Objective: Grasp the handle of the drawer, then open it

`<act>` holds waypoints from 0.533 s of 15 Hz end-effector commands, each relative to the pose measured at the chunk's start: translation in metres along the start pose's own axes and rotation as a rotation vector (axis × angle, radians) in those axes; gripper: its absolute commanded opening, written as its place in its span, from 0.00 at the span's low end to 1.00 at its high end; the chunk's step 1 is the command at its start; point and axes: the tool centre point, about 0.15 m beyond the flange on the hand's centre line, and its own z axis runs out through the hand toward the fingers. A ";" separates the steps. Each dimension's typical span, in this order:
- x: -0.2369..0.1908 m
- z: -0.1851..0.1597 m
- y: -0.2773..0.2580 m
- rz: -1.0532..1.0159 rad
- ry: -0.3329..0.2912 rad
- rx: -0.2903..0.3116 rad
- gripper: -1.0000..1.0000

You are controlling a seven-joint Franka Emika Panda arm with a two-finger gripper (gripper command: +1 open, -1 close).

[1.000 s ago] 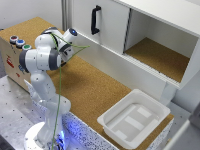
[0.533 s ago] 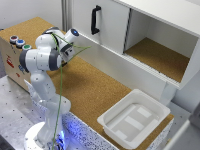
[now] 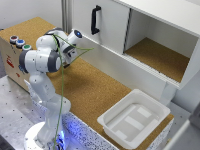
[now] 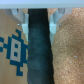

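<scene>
The black bar handle (image 3: 95, 20) stands upright on the large white drawer front (image 3: 111, 27) at the back of the exterior view. My gripper (image 3: 70, 56) hangs over the cork surface, well short of the handle and lower than it, towards the exterior view's left. In the wrist view two pale fingertips (image 4: 23, 19) are closed on a dark thing between them, so the gripper (image 4: 40, 17) is holding something. Below them lie a dark band (image 4: 39, 52), cork, and brown cardboard with a blue print. The handle is out of the wrist view.
A brown box (image 3: 11, 60) with coloured round buttons (image 3: 19, 42) stands at the exterior view's left, close to my arm. A cork-floored white compartment (image 3: 155, 57) is open beside the drawer front. A shallow white tray (image 3: 132, 120) lies at the front right.
</scene>
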 end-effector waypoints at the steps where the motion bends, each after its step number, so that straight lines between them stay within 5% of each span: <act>1: 0.013 0.012 0.036 0.012 -0.001 0.074 0.00; 8: 0.020 0.000 0.052 0.038 0.020 0.070 0.00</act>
